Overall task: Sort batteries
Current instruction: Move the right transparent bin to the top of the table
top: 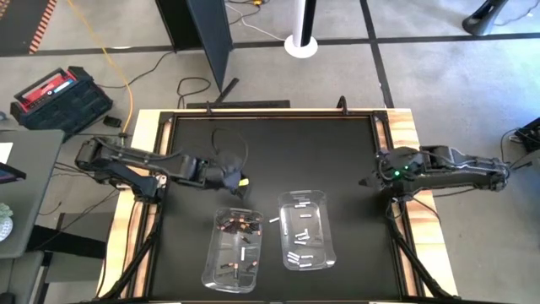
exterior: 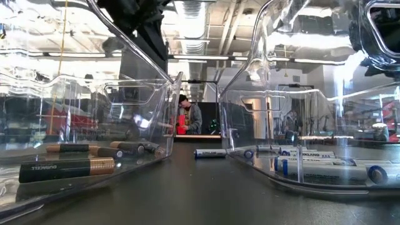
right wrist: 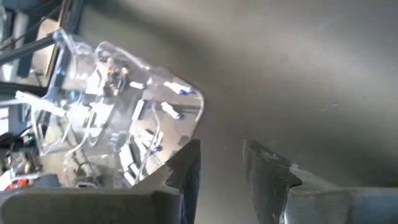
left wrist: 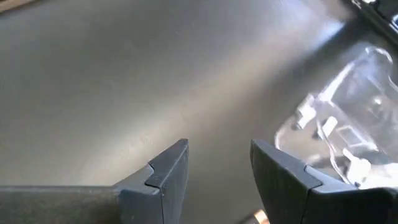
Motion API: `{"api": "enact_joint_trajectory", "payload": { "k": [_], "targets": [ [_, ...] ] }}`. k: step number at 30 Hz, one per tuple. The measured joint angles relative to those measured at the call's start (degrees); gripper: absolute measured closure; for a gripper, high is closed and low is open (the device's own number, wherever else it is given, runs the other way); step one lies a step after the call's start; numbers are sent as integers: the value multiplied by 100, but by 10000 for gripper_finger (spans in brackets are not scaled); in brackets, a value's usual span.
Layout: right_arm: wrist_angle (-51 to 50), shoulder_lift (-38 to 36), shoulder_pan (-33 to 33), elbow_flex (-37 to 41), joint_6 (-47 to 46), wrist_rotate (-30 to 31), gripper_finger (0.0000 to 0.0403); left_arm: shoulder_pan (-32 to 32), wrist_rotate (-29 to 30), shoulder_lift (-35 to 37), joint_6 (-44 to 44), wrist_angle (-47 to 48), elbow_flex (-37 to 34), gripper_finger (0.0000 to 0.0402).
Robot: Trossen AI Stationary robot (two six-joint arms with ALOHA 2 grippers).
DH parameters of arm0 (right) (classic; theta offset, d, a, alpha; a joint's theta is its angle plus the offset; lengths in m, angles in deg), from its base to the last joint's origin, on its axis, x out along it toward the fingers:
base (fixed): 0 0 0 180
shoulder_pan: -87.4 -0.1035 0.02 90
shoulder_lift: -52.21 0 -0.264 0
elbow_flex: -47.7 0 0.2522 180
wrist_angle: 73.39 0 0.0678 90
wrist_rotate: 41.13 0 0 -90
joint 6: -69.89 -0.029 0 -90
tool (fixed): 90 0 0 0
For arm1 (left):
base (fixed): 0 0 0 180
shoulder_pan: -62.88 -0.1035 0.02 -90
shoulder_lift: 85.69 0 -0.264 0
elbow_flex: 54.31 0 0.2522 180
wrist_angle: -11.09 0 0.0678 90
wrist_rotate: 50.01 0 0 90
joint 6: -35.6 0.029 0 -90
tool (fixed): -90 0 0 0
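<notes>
Both pairs of jaws stand parted with nothing between them: the left gripper (left wrist: 219, 171) hangs over bare black mat just up-table of the left clear bin (top: 211, 268), and the right gripper (right wrist: 221, 165) waits at the table's right edge, well apart from the right clear bin (top: 325, 253). Most of the batteries are already in the bins — dark copper-ended cells (exterior: 66, 169) in the left one, white blue-marked cells (exterior: 325, 164) in the right, though a few pale cells (top: 245, 252) seem to lie among the dark ones, which I judge still need moving. One loose white battery (exterior: 209, 152) lies on the mat between the two bins. These cells look small, rigid and dense for their size, with smooth round jackets, so I expect them to roll off at a nudge and to slip if pinched near an end. The safest hold is probably across the middle of the barrel, fingers square to its long axis and lowered until they nearly touch the mat — closing gently, since the thin clear walls nearby may shift if bumped
</notes>
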Motion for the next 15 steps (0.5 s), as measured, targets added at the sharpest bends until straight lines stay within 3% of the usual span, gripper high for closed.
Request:
{"api": "enact_joint_trajectory", "payload": {
  "k": [8,15],
  "targets": [
    [1064,991,-849,0,-159,333,297,689,624,0,-612,267,-94,233],
    [1142,2213,-1598,-36,-1146,545,309,836,796,0,-712,916,-94,233]
  ]
}}
